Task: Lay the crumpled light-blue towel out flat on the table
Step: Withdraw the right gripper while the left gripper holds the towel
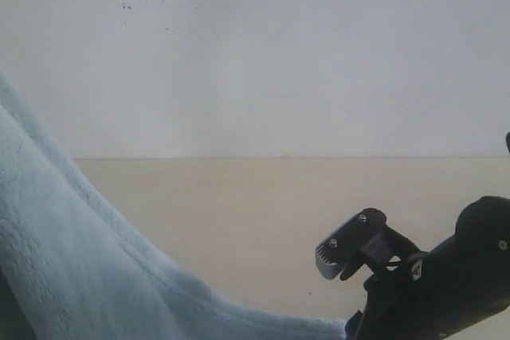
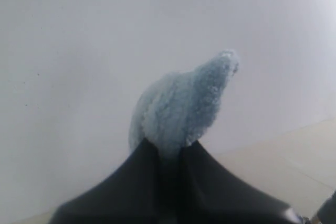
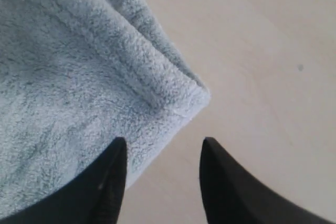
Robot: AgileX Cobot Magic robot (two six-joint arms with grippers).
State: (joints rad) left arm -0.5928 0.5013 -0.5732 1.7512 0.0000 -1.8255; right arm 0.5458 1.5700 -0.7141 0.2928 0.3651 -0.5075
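Towel [image 1: 72,260], tuft clamped in my left tool [image 2: 170,153] to raise it; right tool [image 3: 164,148] wide over its corner, likely to grab.

left pincer [image 2: 172,148]: clamped on towel [image 2: 181,103] | right pincer [image 3: 164,145]: jaws apart, seemingly empty
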